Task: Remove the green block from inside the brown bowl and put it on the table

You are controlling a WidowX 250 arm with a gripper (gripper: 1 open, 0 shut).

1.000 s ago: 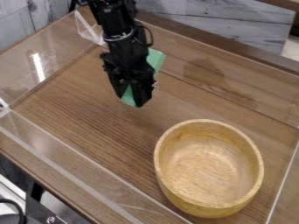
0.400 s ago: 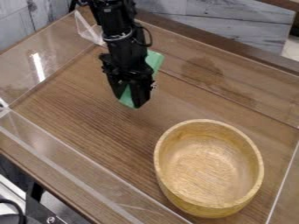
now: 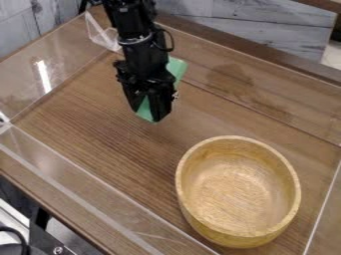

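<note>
My black gripper (image 3: 151, 108) hangs over the left-middle of the table (image 3: 80, 139), shut on the green block (image 3: 174, 70). The block shows as a bright green bar, mostly hidden behind the fingers, with one end sticking out up and to the right and a sliver near the fingertips. I cannot tell whether its lower end touches the wood. The brown bowl (image 3: 240, 189) sits at the front right, well apart from the gripper, and its inside is empty.
Low clear plastic walls (image 3: 54, 60) edge the tabletop on the left, front and back. A grey plank wall (image 3: 253, 20) rises behind the table.
</note>
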